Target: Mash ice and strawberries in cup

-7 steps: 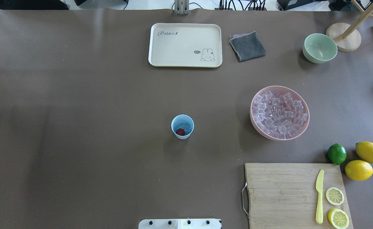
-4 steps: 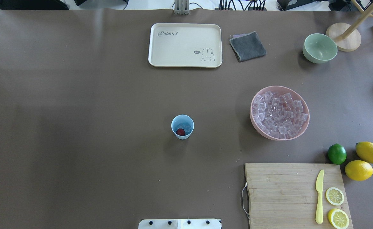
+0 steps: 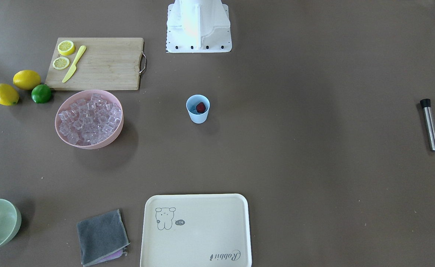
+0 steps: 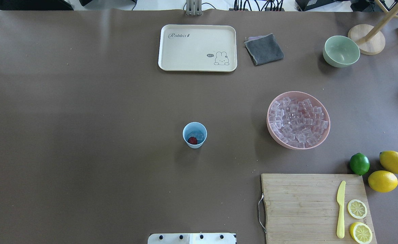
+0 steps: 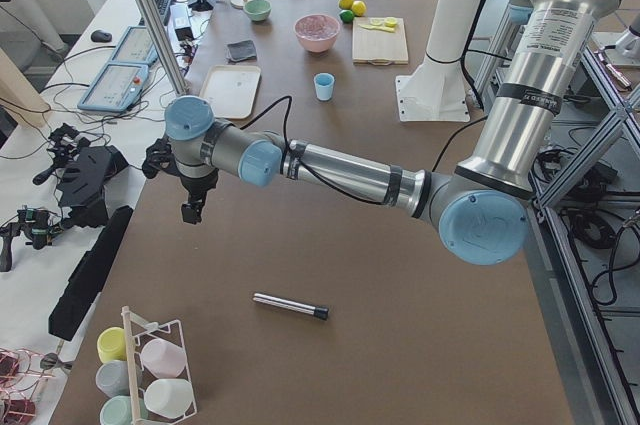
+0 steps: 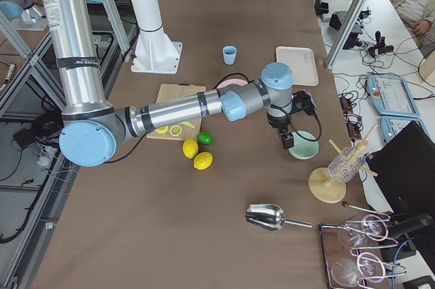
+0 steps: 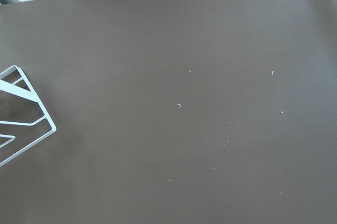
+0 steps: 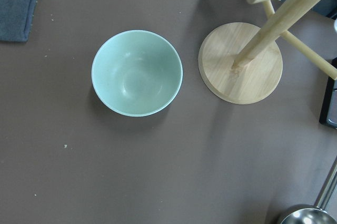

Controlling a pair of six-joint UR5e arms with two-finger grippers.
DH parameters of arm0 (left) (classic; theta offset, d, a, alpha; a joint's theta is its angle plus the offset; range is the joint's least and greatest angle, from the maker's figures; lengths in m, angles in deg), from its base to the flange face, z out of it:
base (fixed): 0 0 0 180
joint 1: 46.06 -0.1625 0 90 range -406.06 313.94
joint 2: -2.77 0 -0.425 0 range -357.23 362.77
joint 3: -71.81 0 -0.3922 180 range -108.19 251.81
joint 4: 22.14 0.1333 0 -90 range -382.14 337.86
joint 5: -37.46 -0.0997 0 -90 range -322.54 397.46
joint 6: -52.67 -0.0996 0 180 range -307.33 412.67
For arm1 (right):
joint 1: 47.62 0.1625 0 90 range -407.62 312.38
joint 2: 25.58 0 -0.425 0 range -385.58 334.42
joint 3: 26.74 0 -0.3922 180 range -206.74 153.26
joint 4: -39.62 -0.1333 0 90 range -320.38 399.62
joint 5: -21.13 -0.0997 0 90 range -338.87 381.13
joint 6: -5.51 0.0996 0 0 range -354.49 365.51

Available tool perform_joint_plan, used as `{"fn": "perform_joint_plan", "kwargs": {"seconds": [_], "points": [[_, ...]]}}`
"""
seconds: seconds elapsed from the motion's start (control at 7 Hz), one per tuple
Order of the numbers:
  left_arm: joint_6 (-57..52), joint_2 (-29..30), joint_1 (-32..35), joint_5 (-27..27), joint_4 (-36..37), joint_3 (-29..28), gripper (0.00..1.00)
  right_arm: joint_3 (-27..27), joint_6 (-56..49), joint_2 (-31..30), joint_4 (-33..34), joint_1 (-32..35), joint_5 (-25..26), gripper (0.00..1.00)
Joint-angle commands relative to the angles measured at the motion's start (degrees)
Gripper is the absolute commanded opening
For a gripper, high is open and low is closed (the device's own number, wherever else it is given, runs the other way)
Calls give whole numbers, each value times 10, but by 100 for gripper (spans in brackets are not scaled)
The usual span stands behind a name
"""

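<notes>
While both arms hang out at the table's ends, the cup (image 4: 194, 135): stands upright and alone mid-table, well apart from either gripper
Contents: one red strawberry (image 4: 192, 140) lies against a few clear ice cubes (image 4: 199, 136) at the bottom; the rest of the ice fills the pink bowl (image 4: 299, 120) on the robot's right
Left gripper (image 5: 192, 211): hovers over bare table, seen only from the side, so its opening cannot be told; nothing visibly in it
Right gripper (image 6: 288, 141): hangs above the pale-green bowl (image 8: 137, 72); its opening likewise cannot be told
Tool: a steel rod (image 3: 429, 124) with a black cap lies flat far out on the robot's left
Cup handling: likely light, thin plastic that tips or skids under a push; best clasped around the wall below the rim
Rod handling: probably stiff, smooth and apt to roll; take it across the shaft near the middle
Ice and fruit: cubes look hard and slippery, the berry small enough to dodge aside
</notes>
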Motion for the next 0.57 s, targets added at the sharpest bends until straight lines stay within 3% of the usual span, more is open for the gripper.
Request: {"fn": "perform_joint_plan", "kwargs": {"seconds": [0.0,0.43], "points": [[29,7,-4,0,9,2,98,7,-26,10,48,26,-5,100],[21,-10,-7,-32,7,-12,98,20,-27,0,48,18,-1,100]]}}
